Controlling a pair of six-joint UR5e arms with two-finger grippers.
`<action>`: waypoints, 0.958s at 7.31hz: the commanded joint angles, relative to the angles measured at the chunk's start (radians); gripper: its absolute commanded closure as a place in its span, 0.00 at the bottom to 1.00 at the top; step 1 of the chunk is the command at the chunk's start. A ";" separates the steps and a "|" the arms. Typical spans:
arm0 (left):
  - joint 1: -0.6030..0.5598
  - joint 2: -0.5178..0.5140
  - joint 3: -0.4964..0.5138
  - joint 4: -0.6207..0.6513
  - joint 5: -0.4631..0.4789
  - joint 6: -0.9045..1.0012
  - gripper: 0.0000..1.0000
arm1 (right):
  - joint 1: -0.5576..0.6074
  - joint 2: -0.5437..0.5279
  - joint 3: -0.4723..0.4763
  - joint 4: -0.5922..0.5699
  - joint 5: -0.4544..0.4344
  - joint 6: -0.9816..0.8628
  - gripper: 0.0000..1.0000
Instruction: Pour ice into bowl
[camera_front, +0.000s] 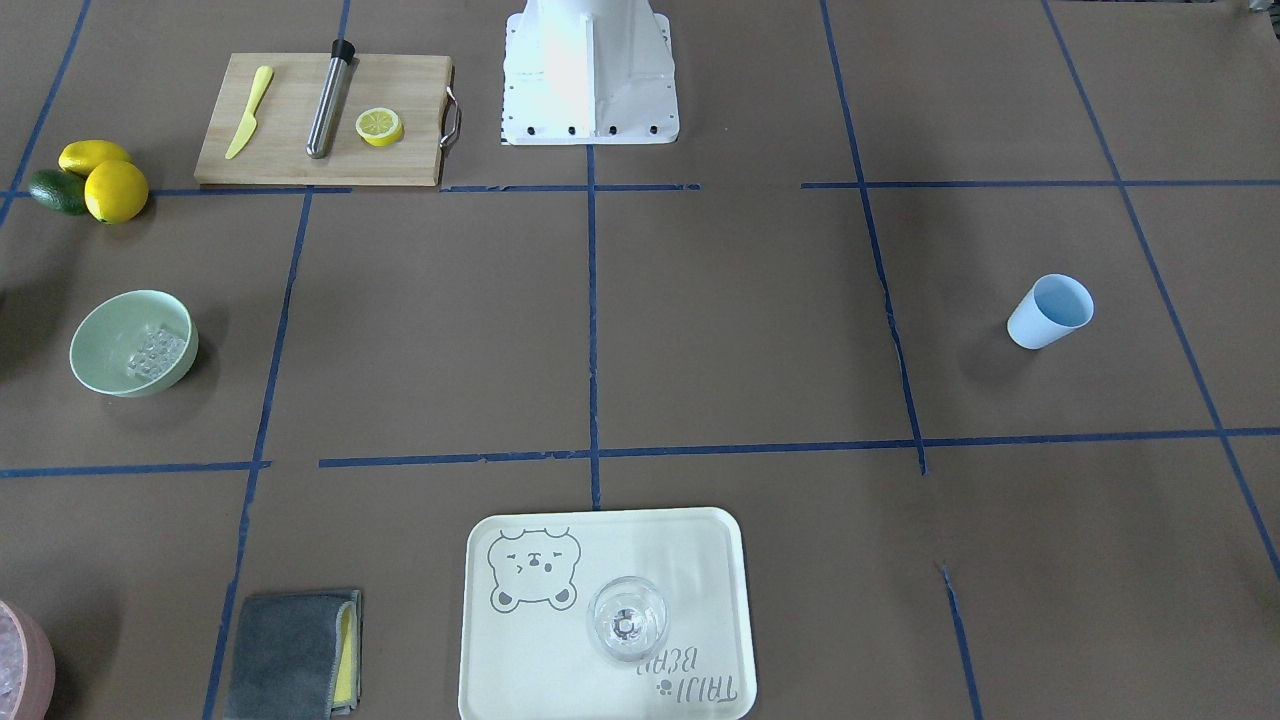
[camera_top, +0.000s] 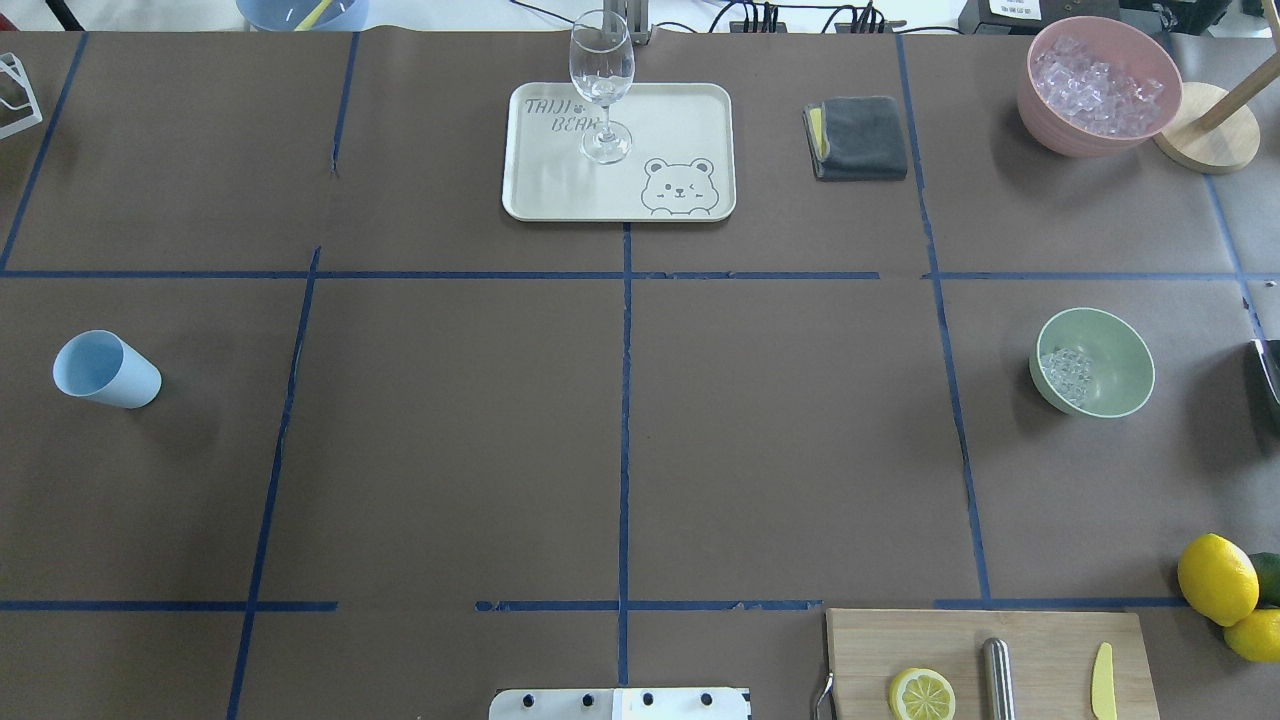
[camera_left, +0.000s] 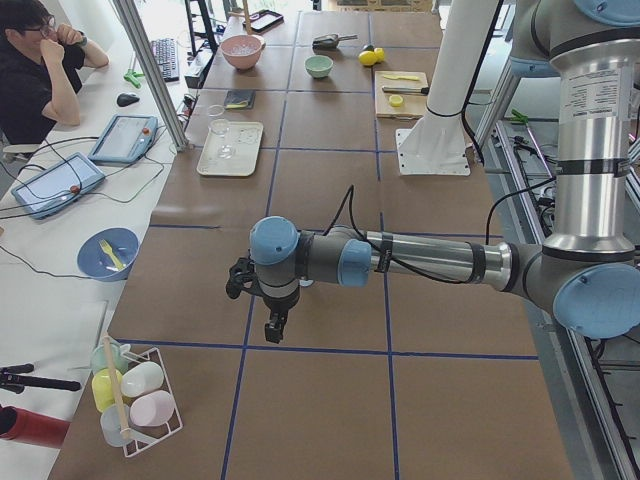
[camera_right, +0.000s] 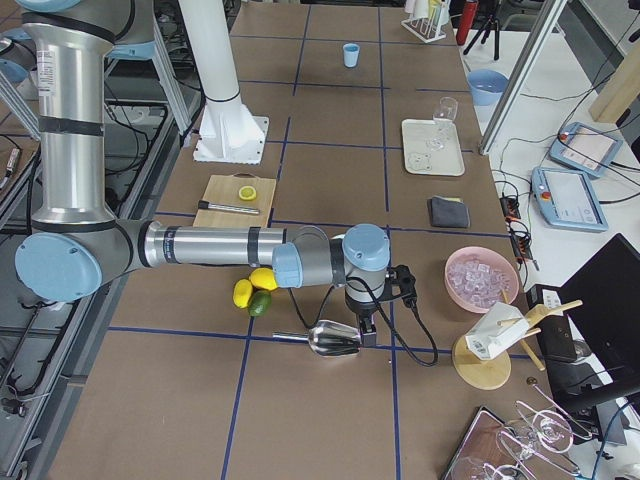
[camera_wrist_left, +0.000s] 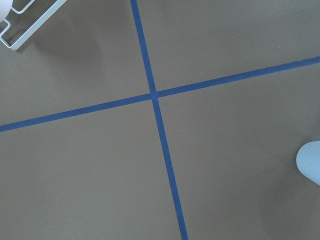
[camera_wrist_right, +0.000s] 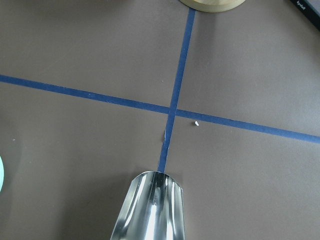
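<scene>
Small clear glassy ice cubes (camera_top: 1066, 372) lie inside the round pale mint-green bowl (camera_top: 1128, 358). Being hard and slippery, they are judged better scooped than pinched. Near the bowl, a shiny metal scoop (camera_wrist_right: 150, 210) is seen below the right gripper (camera_right: 368, 338). Whether its jaws, or those of the left gripper (camera_left: 272, 328), are closed cannot be told.

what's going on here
Nothing is being poured now. The small clear ice cubes lie in the round pale mint-green bowl, and the light blue cup stands alone across the table. The right gripper hangs by a shiny metal scoop at the table's end; it holds nothing, but whether its jaws are open cannot be judged.
</scene>
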 joint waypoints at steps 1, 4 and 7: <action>0.000 0.000 0.001 -0.002 0.000 0.000 0.00 | 0.000 0.001 -0.001 0.001 -0.002 0.005 0.00; 0.000 0.000 0.001 -0.002 0.000 0.000 0.00 | -0.001 0.001 -0.001 0.001 -0.002 0.008 0.00; 0.000 0.000 0.001 -0.002 0.000 0.000 0.00 | 0.000 0.001 0.001 0.001 -0.002 0.008 0.00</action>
